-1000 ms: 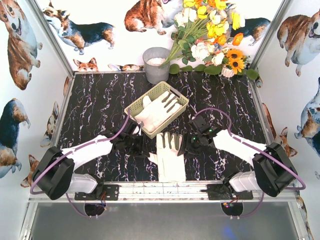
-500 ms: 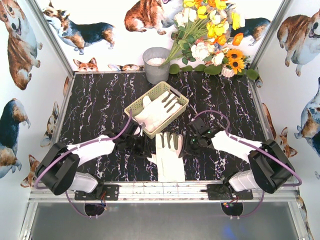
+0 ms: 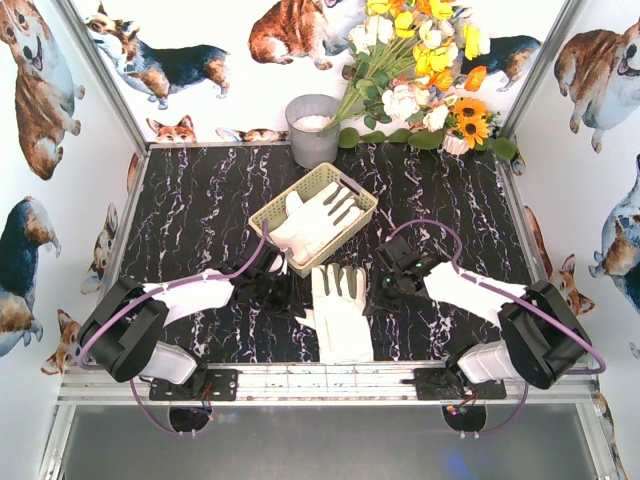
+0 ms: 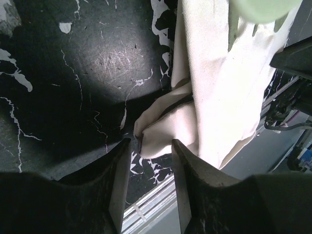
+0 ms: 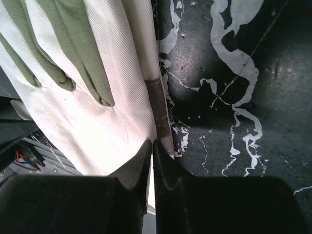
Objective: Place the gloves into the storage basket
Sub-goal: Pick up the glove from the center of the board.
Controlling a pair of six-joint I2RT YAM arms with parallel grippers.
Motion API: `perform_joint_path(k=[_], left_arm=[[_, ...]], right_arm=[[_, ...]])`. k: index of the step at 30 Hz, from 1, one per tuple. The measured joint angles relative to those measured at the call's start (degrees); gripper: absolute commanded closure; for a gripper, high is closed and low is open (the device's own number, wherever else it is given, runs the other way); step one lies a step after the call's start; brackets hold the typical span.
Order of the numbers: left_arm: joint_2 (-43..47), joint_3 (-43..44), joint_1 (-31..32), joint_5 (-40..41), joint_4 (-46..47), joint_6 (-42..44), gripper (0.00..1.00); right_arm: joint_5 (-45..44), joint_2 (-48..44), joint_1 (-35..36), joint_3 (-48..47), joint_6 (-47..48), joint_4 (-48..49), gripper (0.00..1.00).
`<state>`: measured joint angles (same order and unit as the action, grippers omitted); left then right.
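One cream glove point(image 3: 338, 312) with grey-green finger patches lies flat on the black marble table, near the front edge and between both arms. Its cloth fills part of the left wrist view point(image 4: 219, 87) and the right wrist view point(image 5: 112, 97). My right gripper point(image 5: 152, 142) is shut on that glove's right edge point(image 3: 375, 290). At the glove's left side, my left gripper point(image 4: 151, 142) is open, its jaws apart, with the folded thumb tip just at their tips point(image 3: 290, 297). The storage basket point(image 3: 288, 190) sits just behind, holding other gloves point(image 3: 315, 220).
A grey metal bucket point(image 3: 313, 128) stands behind the basket at the back wall, with a bunch of flowers point(image 3: 425, 70) to its right. An aluminium rail point(image 3: 330, 378) runs along the table's front edge just below the glove's cuff.
My right gripper has closed onto the glove's right edge. My left arm has come down slightly at the glove's left side, and its jaws stand slightly wider.
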<state>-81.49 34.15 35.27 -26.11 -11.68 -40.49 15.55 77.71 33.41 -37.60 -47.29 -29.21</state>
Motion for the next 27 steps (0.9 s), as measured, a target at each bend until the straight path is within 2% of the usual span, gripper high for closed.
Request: perform_joint_path(k=[5, 12, 27], left_arm=[[0.0, -0.1, 0.0, -0.2, 0.0, 0.0, 0.62], [-0.2, -1.0, 0.0, -1.2, 1.1, -0.8, 0.51], [-3.5, -1.8, 0.0, -6.3, 9.0, -3.0, 0.5]], right_arm=[[-2.4, -3.4, 0.0, 0.1, -0.8, -0.9, 0.97], [-3.0, -4.5, 0.0, 1.9, -2.0, -0.5, 0.97], [-3.2, -2.7, 0.0, 2.7, -2.6, 0.2, 0.98]])
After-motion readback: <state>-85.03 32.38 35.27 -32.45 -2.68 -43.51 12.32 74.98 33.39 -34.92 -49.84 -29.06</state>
